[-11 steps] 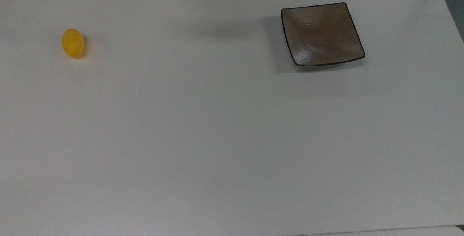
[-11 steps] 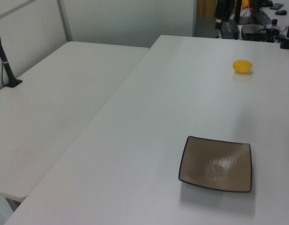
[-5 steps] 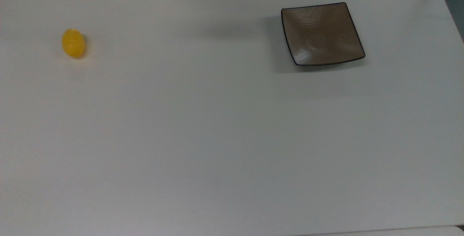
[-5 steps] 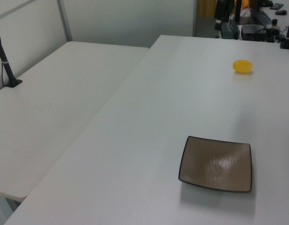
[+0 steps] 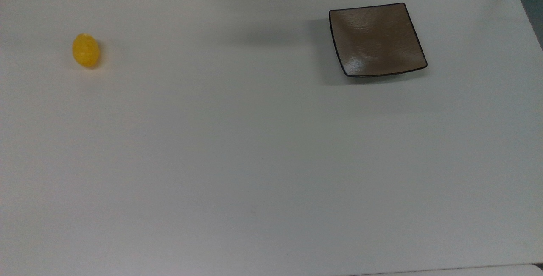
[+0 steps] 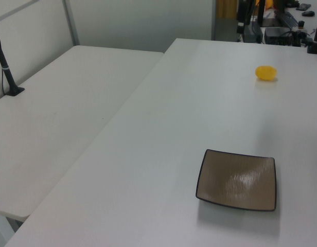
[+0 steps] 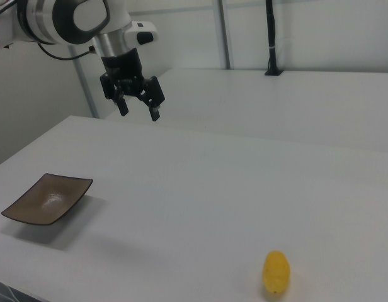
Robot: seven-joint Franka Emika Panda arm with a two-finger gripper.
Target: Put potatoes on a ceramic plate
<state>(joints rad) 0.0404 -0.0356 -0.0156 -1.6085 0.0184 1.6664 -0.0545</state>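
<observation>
The yellow potato lies alone on the white table at the top view's left; it sits far back in the left view and close to the front in the right view. The square brown ceramic plate rests bare at the top view's upper right, near the front in the left view and at the right view's left. In the right view my gripper hangs open and holds nothing, high above the table, behind and right of the plate, far from the potato.
A second white table adjoins on the left view's left, with a black post clamped to it. The same black post stands at the back in the right view. Cluttered desks lie beyond the table's far end.
</observation>
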